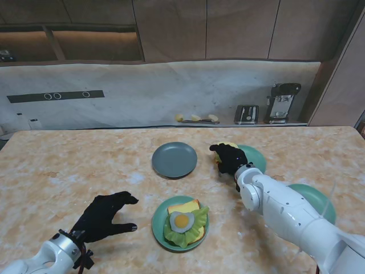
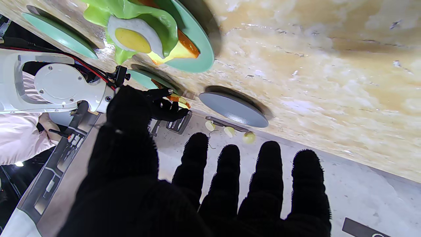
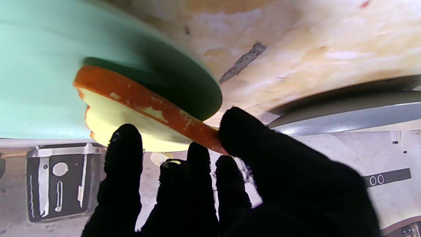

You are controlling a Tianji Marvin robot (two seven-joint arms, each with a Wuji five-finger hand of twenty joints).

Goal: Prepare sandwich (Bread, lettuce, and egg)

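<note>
left hand (image 1: 106,215): covered by a black knitted glove, fuzzy at the fingertips (image 2: 230,154); five fingers.
right hand (image 1: 229,158): wore the same black knitted glove; thumb broad and dark in the right wrist view.
left wrist (image 1: 64,245): was a silvery metal collar with dark fittings, thin red and black wires beside it.
right forearm (image 1: 285,208): was clad in smooth white rounded shells, with a bulbous joint behind the glove.
right arm joint cover (image 2: 57,84): was a round pale grey cap with small screws, set in white housing.
cables (image 2: 88,67): were red and black, running to a small black clamp.
</note>
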